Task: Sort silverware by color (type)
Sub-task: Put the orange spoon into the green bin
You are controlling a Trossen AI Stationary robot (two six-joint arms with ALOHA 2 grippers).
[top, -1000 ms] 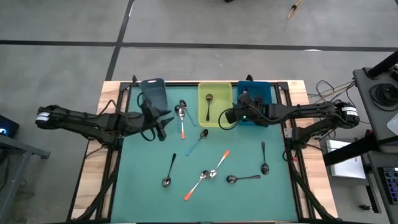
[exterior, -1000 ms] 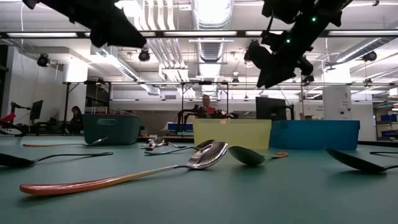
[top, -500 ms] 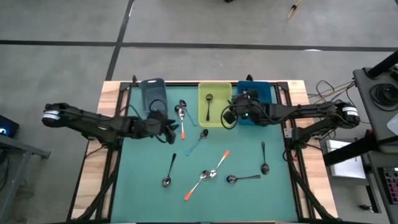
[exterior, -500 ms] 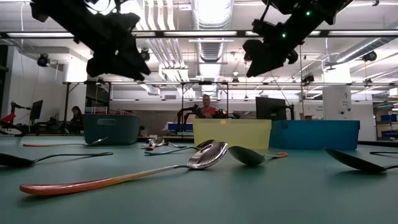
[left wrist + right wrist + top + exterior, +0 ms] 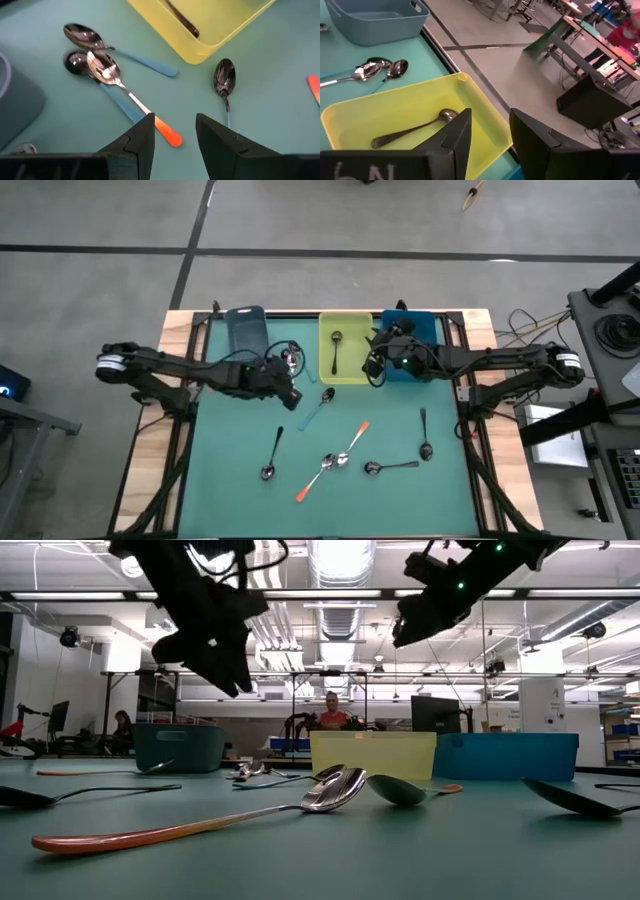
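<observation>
With fingers apart and empty, the left gripper [image 5: 174, 131] hovers over the orange-handled spoon [image 5: 131, 97] in the frame's centre-left cluster, so closing risks snagging the overlapping blue-handled spoon [image 5: 116, 51].

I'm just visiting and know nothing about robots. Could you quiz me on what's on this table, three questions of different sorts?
1. True or false: the yellow bin holds one dark-handled spoon.
2. Which gripper hangs over the cluster of spoons beside the grey-blue bin? A) left gripper B) right gripper
3. Fill in: both grippers are open and hold ____.

Key: 1 true. 2 A. 3 nothing.
</observation>
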